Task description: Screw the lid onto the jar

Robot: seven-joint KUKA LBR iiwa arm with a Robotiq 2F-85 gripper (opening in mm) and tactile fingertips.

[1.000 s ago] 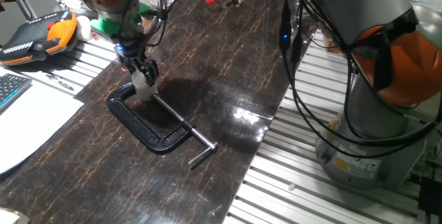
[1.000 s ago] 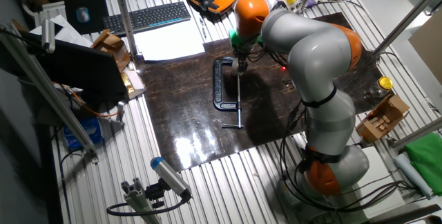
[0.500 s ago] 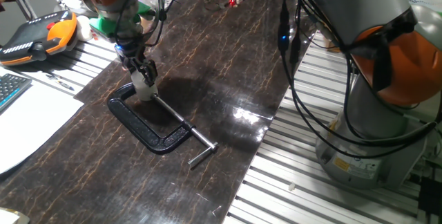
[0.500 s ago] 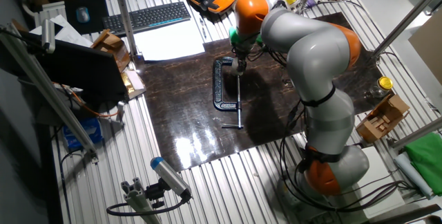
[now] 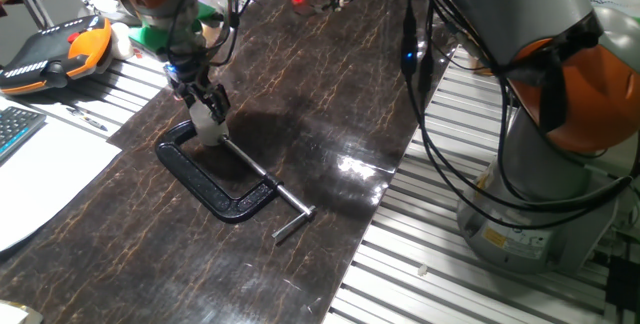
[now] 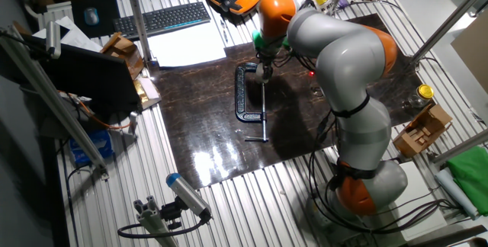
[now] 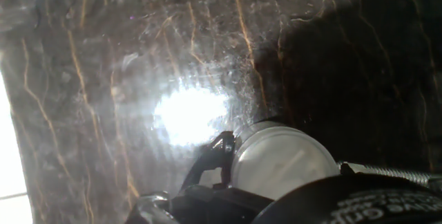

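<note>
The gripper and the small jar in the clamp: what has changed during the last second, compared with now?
The gripper's fingers have opened wider. The gripper is down over the whitish jar, which sits in the black clamp, just as in the earlier pictures. The clamp has not shifted on the dark mat. Any turning of the lid cannot be told.

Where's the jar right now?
In one fixed view the jar stands left of centre on the dark mat, inside the black C-clamp, under the gripper.
</note>
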